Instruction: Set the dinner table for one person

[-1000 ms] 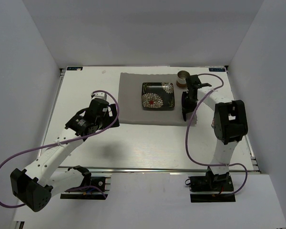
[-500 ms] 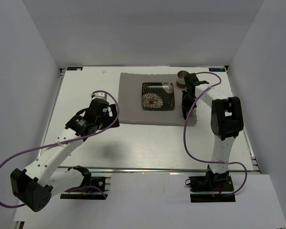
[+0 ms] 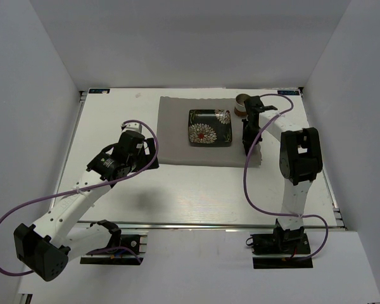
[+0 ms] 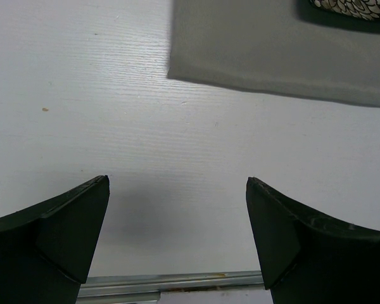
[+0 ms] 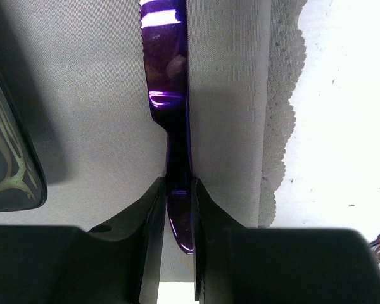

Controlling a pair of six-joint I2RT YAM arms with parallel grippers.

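Between the jaws of my right gripper [image 5: 177,190], pinched onto it, sits the handle of a purple knife [image 5: 166,63]. Its blade reaches over the grey placemat [image 5: 82,82] beside the plate [image 5: 6,164] on the white tabletop [image 5: 342,126]. I judge the knife stiff, light and slick, so the handle suits; my left gripper [image 4: 177,183] hangs open.

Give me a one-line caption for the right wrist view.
The right gripper grips a purple knife by its handle over the grey placemat, beside the dark patterned plate.
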